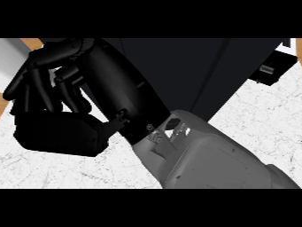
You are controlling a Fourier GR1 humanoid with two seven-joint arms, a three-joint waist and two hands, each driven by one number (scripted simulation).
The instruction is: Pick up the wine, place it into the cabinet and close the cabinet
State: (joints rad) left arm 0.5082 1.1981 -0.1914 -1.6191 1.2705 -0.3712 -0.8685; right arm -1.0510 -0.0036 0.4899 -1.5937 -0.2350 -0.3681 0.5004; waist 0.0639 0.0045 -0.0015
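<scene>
Filling the lower middle, a grey forearm (212, 159) rises from the bottom edge to a black hand (81, 102) at upper left; which arm cannot be told. Its fingers (29, 84) curl downward, though whether they grasp anything is hidden. Behind stands a black cabinet (205, 71) on the white marble counter (271, 119). Wine is hidden from sight.
</scene>
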